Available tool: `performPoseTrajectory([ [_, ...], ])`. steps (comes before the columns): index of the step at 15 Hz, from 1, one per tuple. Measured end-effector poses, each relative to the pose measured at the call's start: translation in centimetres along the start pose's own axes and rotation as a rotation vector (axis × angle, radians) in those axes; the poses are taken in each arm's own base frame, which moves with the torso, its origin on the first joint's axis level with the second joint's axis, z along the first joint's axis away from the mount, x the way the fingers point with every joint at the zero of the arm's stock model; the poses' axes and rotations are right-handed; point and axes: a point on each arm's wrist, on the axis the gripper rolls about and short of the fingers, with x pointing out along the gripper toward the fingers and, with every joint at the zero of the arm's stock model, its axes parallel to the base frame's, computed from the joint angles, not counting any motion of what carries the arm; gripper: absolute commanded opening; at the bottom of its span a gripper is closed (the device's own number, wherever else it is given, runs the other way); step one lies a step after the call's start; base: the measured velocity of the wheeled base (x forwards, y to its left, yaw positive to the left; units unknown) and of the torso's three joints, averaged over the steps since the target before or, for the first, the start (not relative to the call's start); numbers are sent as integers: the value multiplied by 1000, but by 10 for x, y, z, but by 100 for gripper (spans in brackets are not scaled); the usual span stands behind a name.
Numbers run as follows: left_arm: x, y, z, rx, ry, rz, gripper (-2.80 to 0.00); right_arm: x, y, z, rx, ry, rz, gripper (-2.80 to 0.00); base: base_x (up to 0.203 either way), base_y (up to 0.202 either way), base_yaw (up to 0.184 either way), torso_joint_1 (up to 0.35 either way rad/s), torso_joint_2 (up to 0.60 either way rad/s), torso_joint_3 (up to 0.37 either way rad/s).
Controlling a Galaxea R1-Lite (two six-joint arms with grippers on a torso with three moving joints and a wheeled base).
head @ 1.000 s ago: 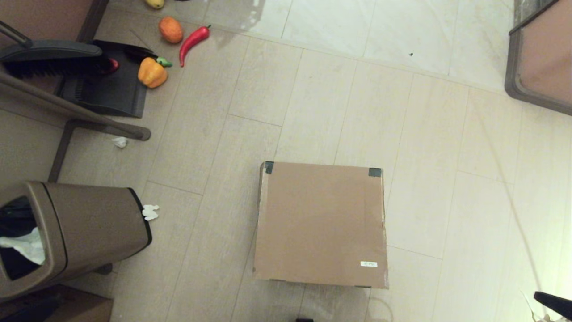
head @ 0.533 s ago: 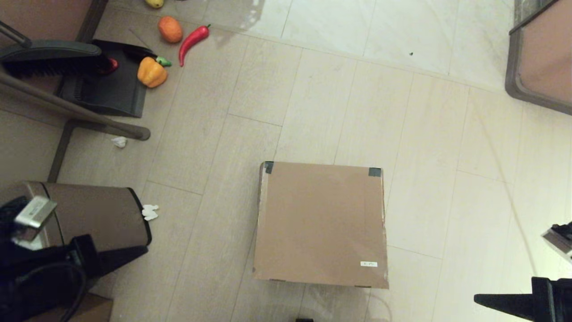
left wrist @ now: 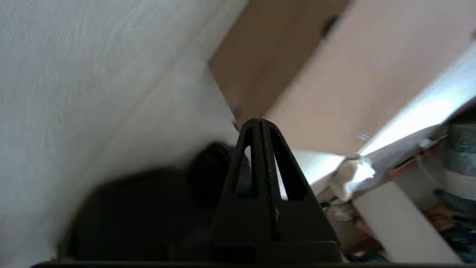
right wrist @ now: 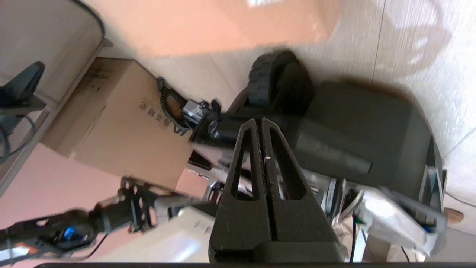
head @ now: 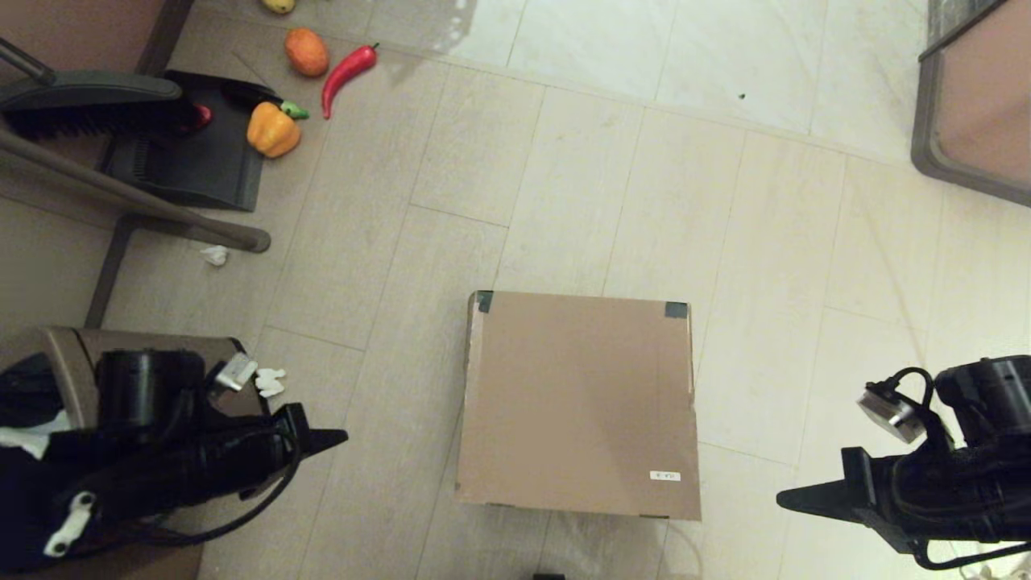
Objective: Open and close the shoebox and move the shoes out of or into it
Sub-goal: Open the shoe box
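The plain brown shoebox (head: 578, 403) lies on the floor at the centre with its lid down, black tape at its two far corners and a small white sticker (head: 664, 476) near the front right. No shoes show anywhere. My left gripper (head: 342, 437) is shut and empty, pointing toward the box from its left, a clear gap away. The right gripper (head: 783, 499) is shut and empty too, pointing at the box's front right corner from the right. In the left wrist view the box (left wrist: 334, 74) lies beyond the closed fingertips (left wrist: 259, 123).
A brown trash bin (head: 153, 362) stands at the left beside my left arm. A dustpan (head: 193, 161), brush, toy peppers (head: 274, 129) and an orange fruit (head: 307, 52) lie far left. A printed carton (right wrist: 119, 126) sits by the robot's base. A table corner (head: 975, 105) is far right.
Both arms have come up into the head view from the bottom corners and swung inward toward the shoebox. The box has not moved.
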Motion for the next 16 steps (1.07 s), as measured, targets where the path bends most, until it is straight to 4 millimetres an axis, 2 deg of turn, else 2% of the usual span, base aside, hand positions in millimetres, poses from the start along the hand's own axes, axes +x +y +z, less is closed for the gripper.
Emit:
performPoseTrajectory([
  [3,46,-1,-1,57,20,-41,-280,30,-16,14,-1,5,6,-280,0,0,0,0,0,0],
  [5,69,-5,-1,73,43,-60,-280,48,-25,20,0,12,10,-280,0,0,0,0,0,0],
  [10,111,-14,2,104,46,-59,-280,86,-46,39,40,-70,9,-280,0,0,0,0,0,0],
  [16,155,-26,-9,118,77,-80,-280,120,-66,54,83,-111,-44,-280,0,0,0,0,0,0],
])
